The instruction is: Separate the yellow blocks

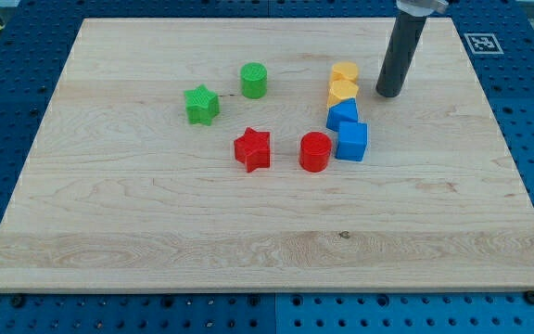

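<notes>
Two yellow blocks touch each other at the upper right of the wooden board: the upper one (345, 73) and a hexagonal one (342, 92) just below it. My tip (389, 94) rests on the board a short way to the right of the lower yellow block, apart from it. The dark rod rises from the tip toward the view's top.
A blue block (342, 115) touches the lower yellow block from below, with a blue cube (352, 142) beside a red cylinder (314, 152). A red star (252, 149), a green star (201, 105) and a green cylinder (254, 81) lie further left.
</notes>
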### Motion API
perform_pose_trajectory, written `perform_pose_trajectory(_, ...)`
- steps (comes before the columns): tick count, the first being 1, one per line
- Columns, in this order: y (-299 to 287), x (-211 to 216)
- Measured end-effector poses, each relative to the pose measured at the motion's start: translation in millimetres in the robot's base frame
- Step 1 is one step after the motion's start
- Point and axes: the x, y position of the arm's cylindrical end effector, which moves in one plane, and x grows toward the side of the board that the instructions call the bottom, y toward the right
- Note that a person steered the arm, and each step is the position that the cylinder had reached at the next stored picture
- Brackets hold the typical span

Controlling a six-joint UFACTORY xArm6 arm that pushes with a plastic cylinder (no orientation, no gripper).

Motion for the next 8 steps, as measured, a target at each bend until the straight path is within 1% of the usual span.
perform_pose_trajectory(5,-36,1)
perform_pose_trajectory(6,-34,17)
perform_pose_trajectory(7,-12,39)
perform_pose_trajectory(8,36,40)
